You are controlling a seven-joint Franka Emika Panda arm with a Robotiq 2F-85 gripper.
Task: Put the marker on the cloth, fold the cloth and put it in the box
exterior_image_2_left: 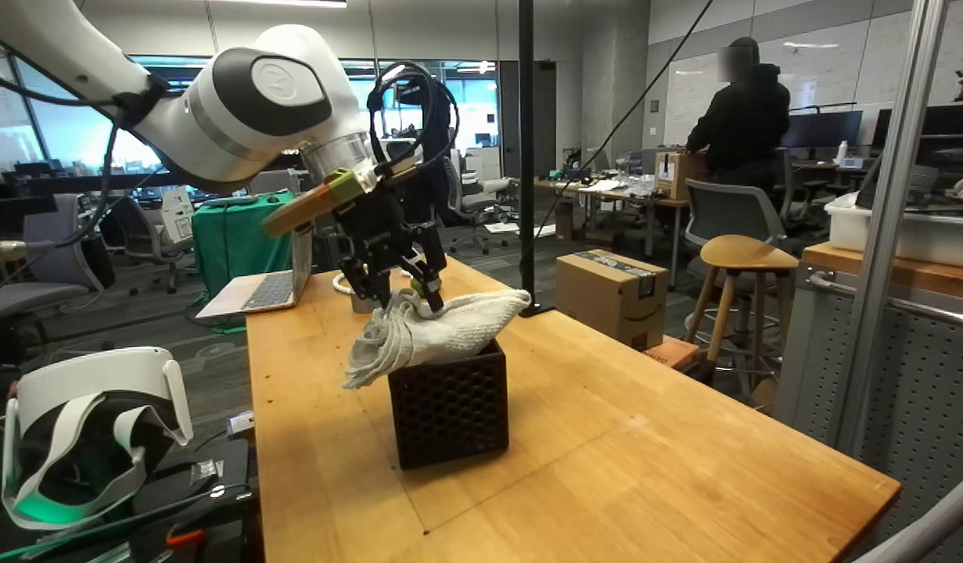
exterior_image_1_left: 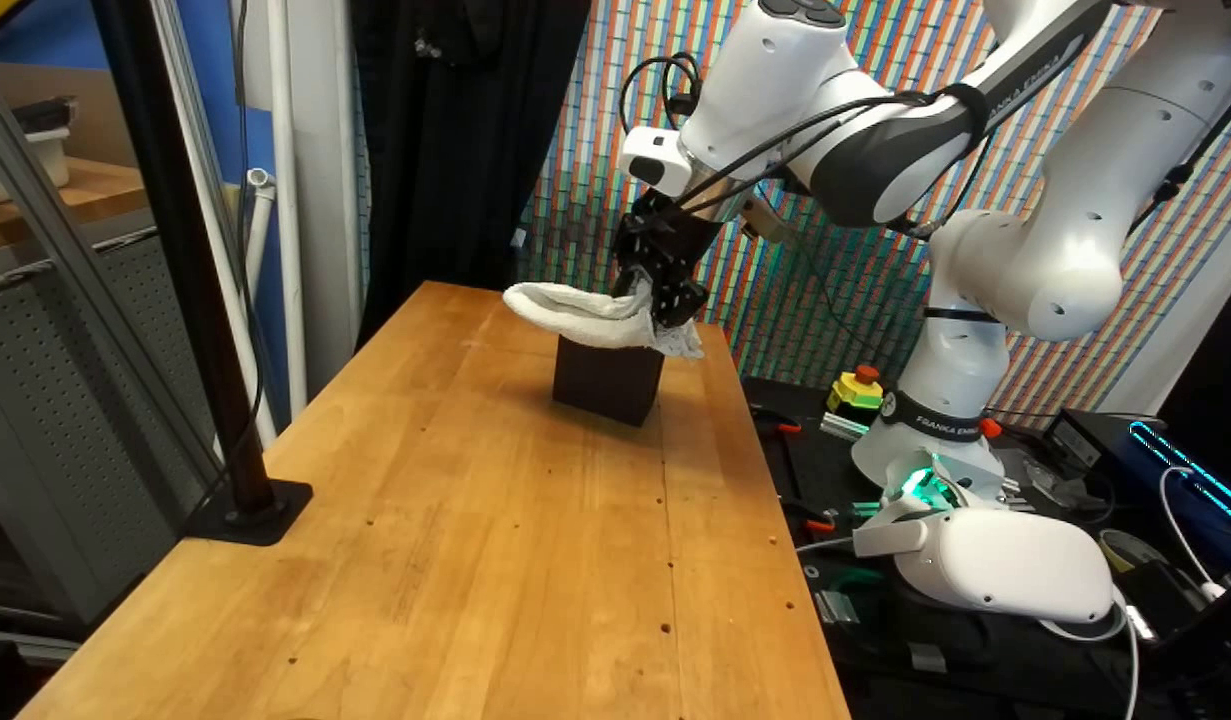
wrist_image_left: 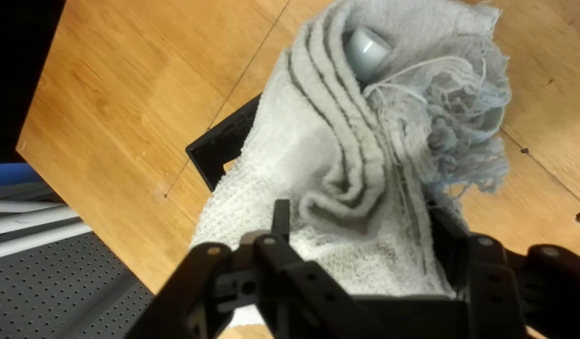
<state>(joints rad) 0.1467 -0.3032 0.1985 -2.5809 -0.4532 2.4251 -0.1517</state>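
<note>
The pincer [exterior_image_2_left: 409,301] gapes, released; the cloth [exterior_image_2_left: 469,324] lies across the box [exterior_image_2_left: 454,410] on the worktop [exterior_image_2_left: 606,469]; the marker [wrist_image_left: 367,52] pokes one pale end from the folds, at one o'clock in the wrist view.

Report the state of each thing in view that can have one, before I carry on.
Black box: upright, its open top mostly covered.
Cloth: loosely folded, rumpled, lying across the black box's top and overhanging the rim.
Marker: probably the pale end showing among the folds; the rest is hidden.
Gripper: open, jaws apart, cloth between them.
Laptop: open.
Cardboard box: shut, taped.
Red stop button: can't tell whether pressed.
</note>
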